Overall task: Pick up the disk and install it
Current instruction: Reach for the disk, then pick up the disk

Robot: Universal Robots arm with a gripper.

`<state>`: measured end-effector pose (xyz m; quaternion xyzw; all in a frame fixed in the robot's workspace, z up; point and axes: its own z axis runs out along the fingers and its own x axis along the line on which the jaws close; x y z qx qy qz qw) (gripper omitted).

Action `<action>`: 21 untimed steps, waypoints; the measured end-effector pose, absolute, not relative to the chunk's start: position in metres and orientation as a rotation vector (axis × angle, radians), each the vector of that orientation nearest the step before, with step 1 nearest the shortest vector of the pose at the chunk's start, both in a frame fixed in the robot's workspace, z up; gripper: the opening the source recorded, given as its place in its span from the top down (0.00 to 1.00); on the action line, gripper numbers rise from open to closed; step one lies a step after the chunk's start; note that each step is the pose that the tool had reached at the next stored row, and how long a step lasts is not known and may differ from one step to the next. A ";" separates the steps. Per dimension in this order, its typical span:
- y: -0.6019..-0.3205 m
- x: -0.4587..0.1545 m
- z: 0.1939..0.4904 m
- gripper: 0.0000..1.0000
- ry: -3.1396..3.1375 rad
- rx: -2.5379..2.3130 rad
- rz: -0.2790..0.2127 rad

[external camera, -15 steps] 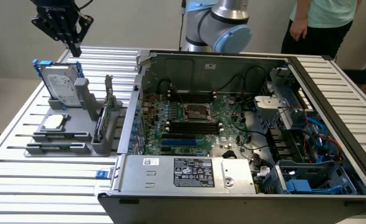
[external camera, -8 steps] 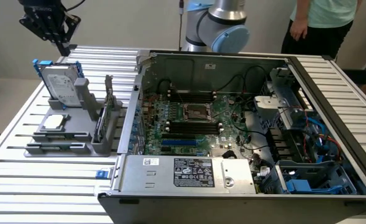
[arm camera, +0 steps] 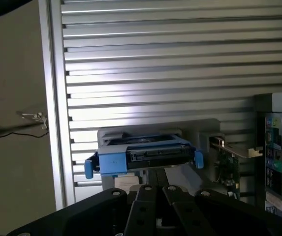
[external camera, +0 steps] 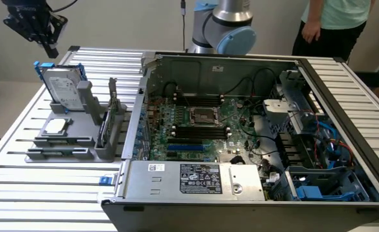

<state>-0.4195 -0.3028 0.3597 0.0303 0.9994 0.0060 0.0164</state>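
The disk (external camera: 63, 87), a silver-grey drive with a white label in a blue caddy, stands upright on edge in the grey holder (external camera: 73, 140) on the exterior view's left. My gripper (external camera: 50, 52) hangs in the air above and slightly behind the disk, apart from it, pointing down with nothing in it. In the wrist view the disk (arm camera: 143, 157) shows edge-on, blue tabs at both ends, just beyond my gripper (arm camera: 158, 188), whose dark fingers sit close together, shut.
The holder also carries a small square silver chip (external camera: 55, 126) and an upright card (external camera: 112, 113). An open computer case (external camera: 343, 96) with its motherboard lies on the slatted table (external camera: 21, 188); a large labelled silver box (external camera: 196, 179) is at its front. A person (external camera: 334, 24) stands behind.
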 end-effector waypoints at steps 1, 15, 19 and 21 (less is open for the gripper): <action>-0.302 -0.424 0.360 0.89 3.107 0.094 0.014; -0.297 -0.438 0.359 0.89 3.139 0.008 -0.020; -0.297 -0.438 0.359 0.89 3.139 0.008 -0.020; -0.297 -0.438 0.359 0.89 3.139 0.008 -0.020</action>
